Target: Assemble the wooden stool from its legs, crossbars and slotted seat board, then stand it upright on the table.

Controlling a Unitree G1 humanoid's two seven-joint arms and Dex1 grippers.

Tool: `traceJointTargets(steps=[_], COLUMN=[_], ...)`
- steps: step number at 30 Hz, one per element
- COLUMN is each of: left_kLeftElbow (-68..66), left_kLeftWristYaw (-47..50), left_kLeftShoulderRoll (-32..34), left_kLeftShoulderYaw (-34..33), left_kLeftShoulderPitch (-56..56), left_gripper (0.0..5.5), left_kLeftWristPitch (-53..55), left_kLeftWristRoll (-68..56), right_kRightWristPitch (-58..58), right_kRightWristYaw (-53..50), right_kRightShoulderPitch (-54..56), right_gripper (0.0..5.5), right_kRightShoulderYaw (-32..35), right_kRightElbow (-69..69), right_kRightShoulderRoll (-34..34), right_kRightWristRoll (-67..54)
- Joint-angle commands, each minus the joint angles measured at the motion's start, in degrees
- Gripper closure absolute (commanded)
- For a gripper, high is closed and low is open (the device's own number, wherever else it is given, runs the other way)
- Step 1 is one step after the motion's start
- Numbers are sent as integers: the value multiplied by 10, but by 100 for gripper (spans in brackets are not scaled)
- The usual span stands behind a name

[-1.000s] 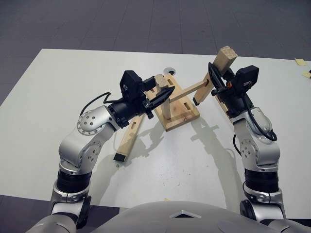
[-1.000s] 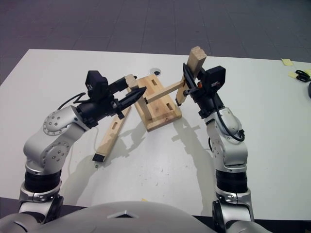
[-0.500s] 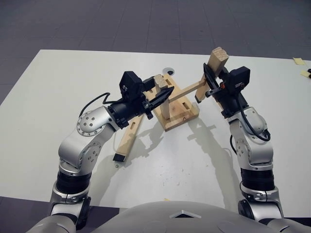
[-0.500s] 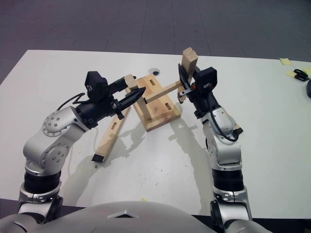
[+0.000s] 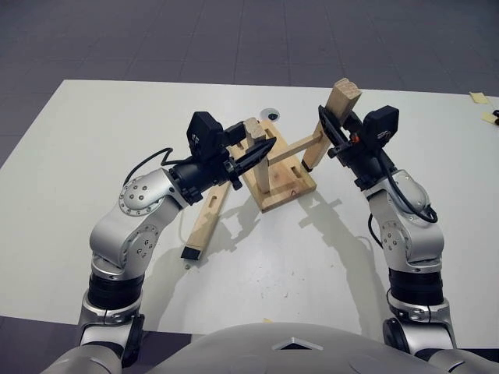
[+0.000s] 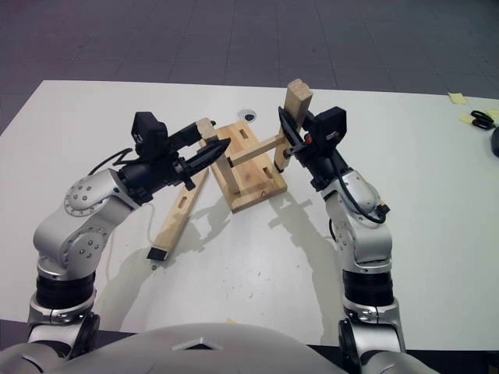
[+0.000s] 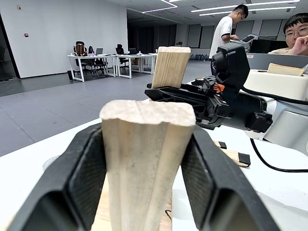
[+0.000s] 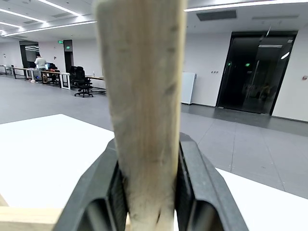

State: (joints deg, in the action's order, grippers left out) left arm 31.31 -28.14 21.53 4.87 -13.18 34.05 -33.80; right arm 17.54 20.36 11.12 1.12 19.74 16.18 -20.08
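The slotted seat board [image 5: 290, 181] lies flat on the white table [image 5: 117, 140]. A wooden leg [image 5: 258, 153] stands upright in it, and my left gripper [image 5: 261, 149] is shut on that leg near its top; the same leg [image 7: 147, 163] sits between the black pads [image 7: 89, 175]. A second leg [image 5: 330, 121] leans over the board's far right side, joined to the first by a crossbar [image 5: 295, 146]. My right gripper [image 5: 327, 132] is shut on this second leg [image 8: 144, 110]. A spare slotted leg [image 5: 207, 216] lies on the table left of the board.
A small round hole [image 5: 273, 113] sits in the table behind the board. Yellow notes [image 5: 482, 99] lie at the far right edge, with a dark object [image 6: 483, 119] near them. Open table surface spreads in front of the board and to the far left.
My right gripper has swung the second leg leftward and more upright, closer over the board. The seat board has shifted slightly with it. The left arm barely moved.
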Motion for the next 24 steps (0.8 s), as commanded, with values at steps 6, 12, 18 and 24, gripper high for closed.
traceJointTargets(steps=[6, 12, 18, 24], left_kLeftElbow=[-21, -23, -23, -27], left_kLeftWristYaw=[-17, -21, -23, -24], left_kLeftShoulderRoll=[12, 17, 18, 19], left_kLeftShoulderYaw=[25, 31, 32, 35], left_kLeftShoulderPitch=[15, 15, 13, 12], left_gripper=[338, 339, 339, 339], left_kLeftWristPitch=[32, 31, 31, 29], left_kLeftWristRoll=[-1, 3, 2, 9], right_kRightWristPitch=[6, 76, 180, 275], right_kRightWristYaw=[43, 34, 10, -6], right_kRightShoulderPitch=[13, 8, -1, 0], right_gripper=[447, 447, 447, 447], right_kRightShoulderYaw=[-29, -6, 26, 41], right_kRightElbow=[53, 67, 73, 70], right_kRightShoulderRoll=[-10, -17, -23, 11], right_kRightWristRoll=[-35, -100, -182, -225])
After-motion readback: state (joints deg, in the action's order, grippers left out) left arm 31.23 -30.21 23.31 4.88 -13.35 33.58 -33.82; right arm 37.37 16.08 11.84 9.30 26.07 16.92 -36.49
